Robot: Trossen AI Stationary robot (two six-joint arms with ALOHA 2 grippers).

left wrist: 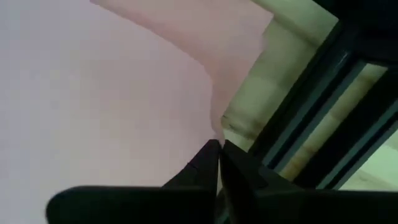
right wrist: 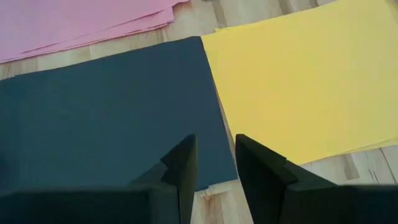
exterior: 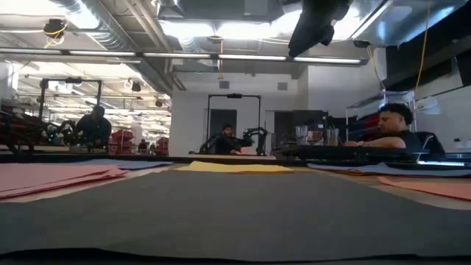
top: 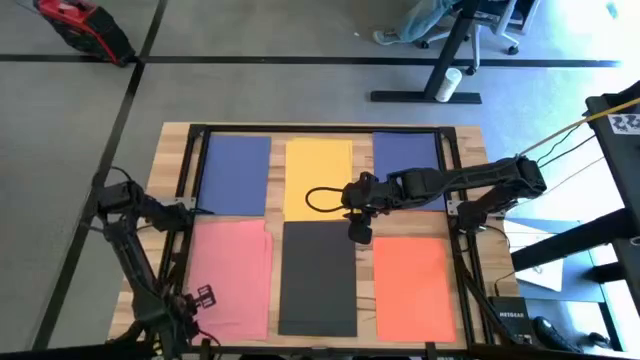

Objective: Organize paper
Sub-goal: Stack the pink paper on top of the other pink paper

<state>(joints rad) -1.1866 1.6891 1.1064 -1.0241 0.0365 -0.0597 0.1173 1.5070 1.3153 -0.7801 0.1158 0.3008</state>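
Wooden table [top: 465, 140] carries six paper stacks; right gripper [right wrist: 214, 163] hovers slightly parted over the dark grey sheet's [right wrist: 106, 112] edge, left gripper [left wrist: 219, 155] clenched on the edge of a pink sheet [left wrist: 93, 93].

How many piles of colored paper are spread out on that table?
6: blue paper far left, yellow paper far middle, second blue paper far right and partly under the right arm; pink paper near left, dark grey paper near middle, orange paper near right.

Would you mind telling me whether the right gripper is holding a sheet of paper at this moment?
No, in the right wrist view the right gripper hangs open above the dark grey sheet and the yellow sheet, with nothing between its fingers.
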